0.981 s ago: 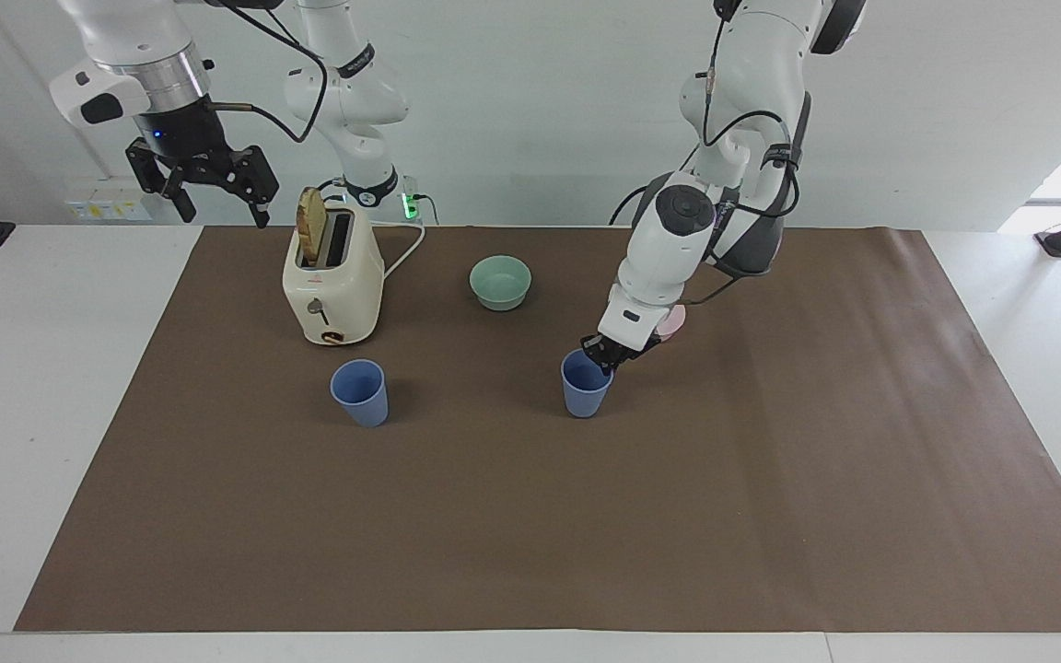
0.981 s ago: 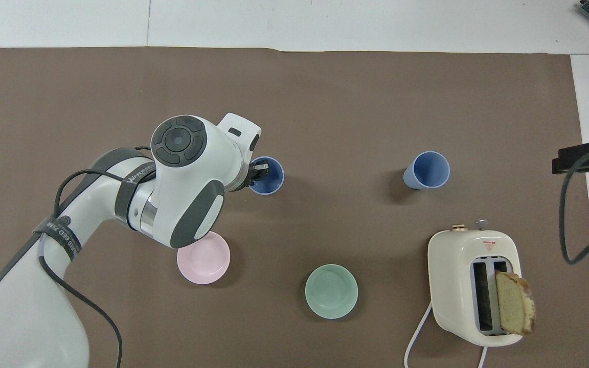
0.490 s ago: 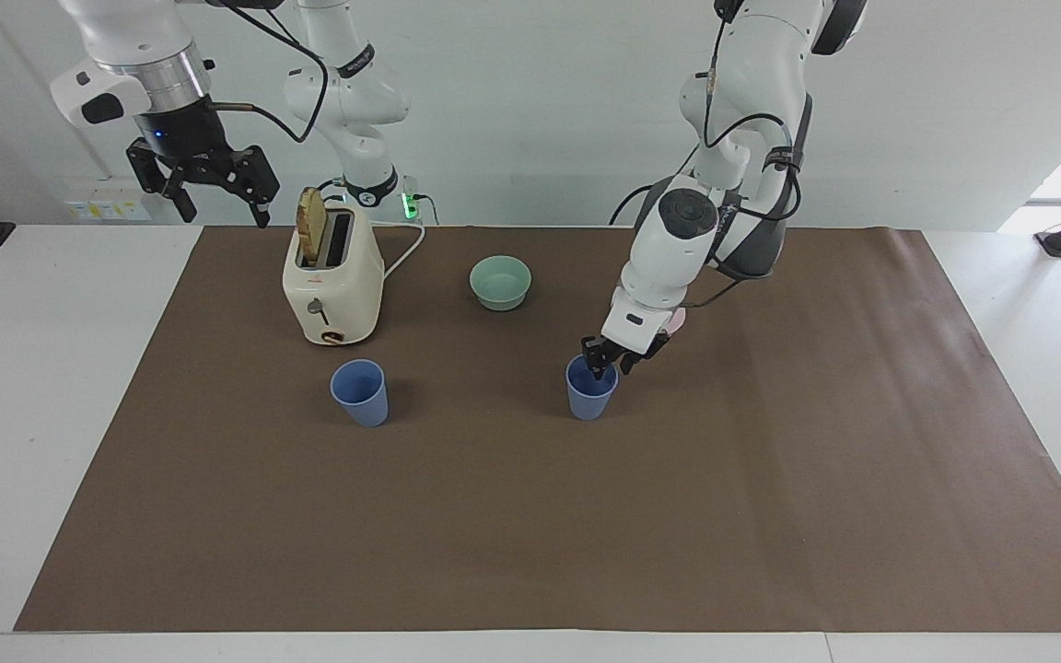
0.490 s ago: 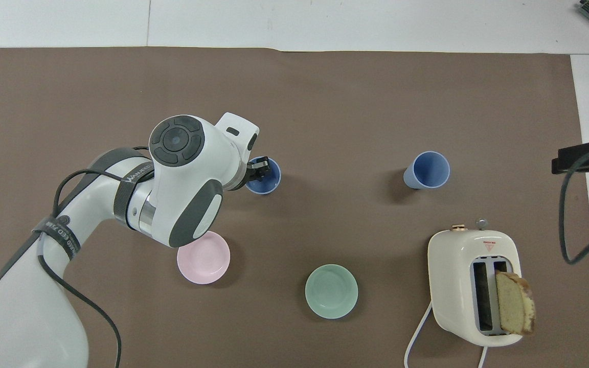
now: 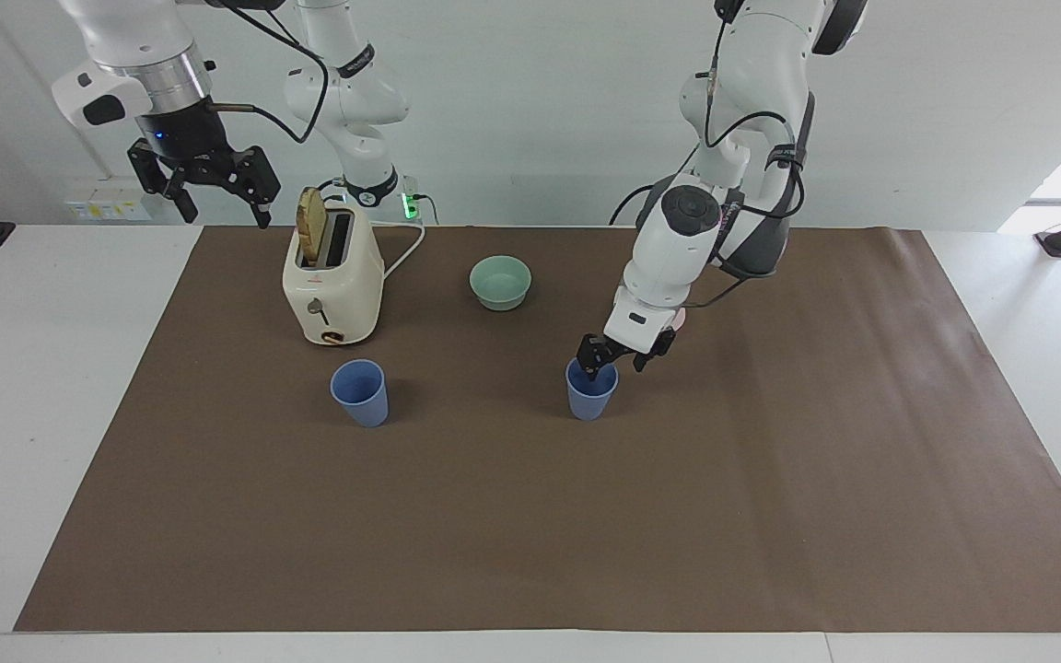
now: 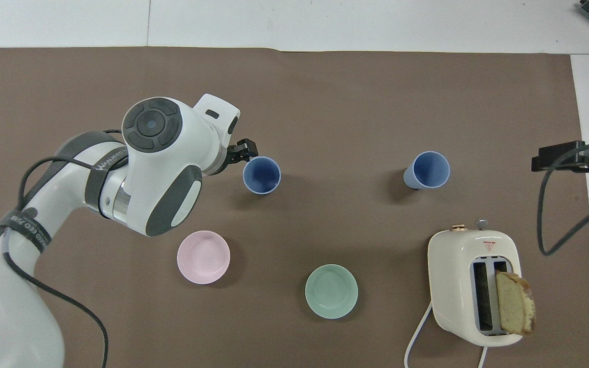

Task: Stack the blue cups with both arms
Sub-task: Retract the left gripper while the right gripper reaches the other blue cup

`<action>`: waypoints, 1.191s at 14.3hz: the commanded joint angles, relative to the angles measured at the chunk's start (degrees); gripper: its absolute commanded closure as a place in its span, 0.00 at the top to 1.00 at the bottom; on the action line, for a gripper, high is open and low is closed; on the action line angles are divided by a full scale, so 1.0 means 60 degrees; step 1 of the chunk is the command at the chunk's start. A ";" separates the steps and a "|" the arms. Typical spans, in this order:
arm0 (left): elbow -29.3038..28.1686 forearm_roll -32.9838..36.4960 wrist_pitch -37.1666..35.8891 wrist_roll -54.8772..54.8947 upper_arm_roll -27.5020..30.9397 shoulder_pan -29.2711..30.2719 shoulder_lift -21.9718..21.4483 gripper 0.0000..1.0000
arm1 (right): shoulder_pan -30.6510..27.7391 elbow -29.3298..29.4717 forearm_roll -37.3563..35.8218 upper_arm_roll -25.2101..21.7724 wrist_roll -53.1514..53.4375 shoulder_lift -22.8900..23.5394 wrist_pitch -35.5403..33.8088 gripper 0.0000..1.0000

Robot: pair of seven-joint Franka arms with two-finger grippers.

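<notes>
While both blue cups (image 5: 591,390) (image 5: 360,391) stand apart | left gripper (image 5: 615,355) jaws released | right gripper (image 5: 215,191) jaws released

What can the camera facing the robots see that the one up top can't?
Only the facing view shows the whole right gripper, raised high, jaws open. Only the overhead view shows the whole pink bowl. Both show the toaster, the blue cup near it, the other blue cup with the left gripper close by, and the green bowl.
</notes>
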 commanded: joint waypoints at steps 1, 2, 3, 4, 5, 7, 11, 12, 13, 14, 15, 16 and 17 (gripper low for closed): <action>-0.0015 0.0273 -0.0856 0.1342 -0.0012 0.0709 -0.0705 1.00 | -0.0136 -0.0768 0.0266 0.0026 -0.0210 -0.0159 0.0750 1.00; -0.0029 0.0273 -0.1207 0.1957 -0.0041 0.1031 -0.0909 1.00 | -0.0122 -0.1031 0.0281 0.0026 -0.0210 -0.0130 0.1057 1.00; -0.0044 0.0244 -0.1530 0.2543 -0.0042 0.1296 -0.1085 1.00 | -0.0093 -0.1324 0.0266 0.0026 -0.0210 -0.0115 0.1408 1.00; -0.0030 0.0215 -0.1852 0.3028 -0.0027 0.1516 -0.1261 1.00 | -0.0049 -0.1559 0.0281 0.0026 -0.0210 -0.0014 0.1788 1.00; -0.0029 0.0214 -0.2174 0.3424 -0.0013 0.1707 -0.1480 1.00 | -0.0034 -0.1648 0.0281 0.0041 -0.0210 0.0191 0.2126 1.00; 0.0000 0.0185 -0.2746 0.4157 0.0017 0.2000 -0.1847 1.00 | -0.0019 -0.1649 0.0281 0.0055 -0.0210 0.0805 0.2814 1.00; 0.0262 0.0185 -0.3991 0.5461 0.0046 0.2571 -0.2376 1.00 | 0.0185 -0.1649 0.0266 0.0143 -0.0166 0.2080 0.4337 1.00; 0.0525 0.0171 -0.4371 0.5769 0.0046 0.2732 -0.2391 1.00 | 0.0244 -0.1649 0.0266 0.0143 -0.0137 0.2242 0.4631 1.00; 0.0788 0.0170 -0.4766 0.5888 0.0061 0.2850 -0.2391 1.00 | 0.0245 -0.1649 0.0266 0.0143 -0.0195 0.2417 0.4678 1.00; 0.1023 0.0127 -0.5075 0.5889 0.0090 0.2866 -0.2391 1.00 | 0.0259 -0.1649 0.0266 0.0143 -0.0210 0.2608 0.4707 1.00; 0.1243 -0.0018 -0.5383 0.5875 0.0119 0.2895 -0.2405 1.00 | 0.0274 -0.1722 0.0266 0.0158 -0.0224 0.2697 0.4707 1.00; 0.1491 -0.0223 -0.5560 0.5831 0.0119 0.3040 -0.2449 1.00 | 0.0390 -0.1896 0.0266 0.0158 -0.0225 0.2697 0.4707 1.00; 0.1682 -0.0544 -0.5706 0.5816 0.0119 0.3230 -0.2478 1.00 | 0.0435 -0.1985 0.0266 0.0158 -0.0283 0.2697 0.4722 1.00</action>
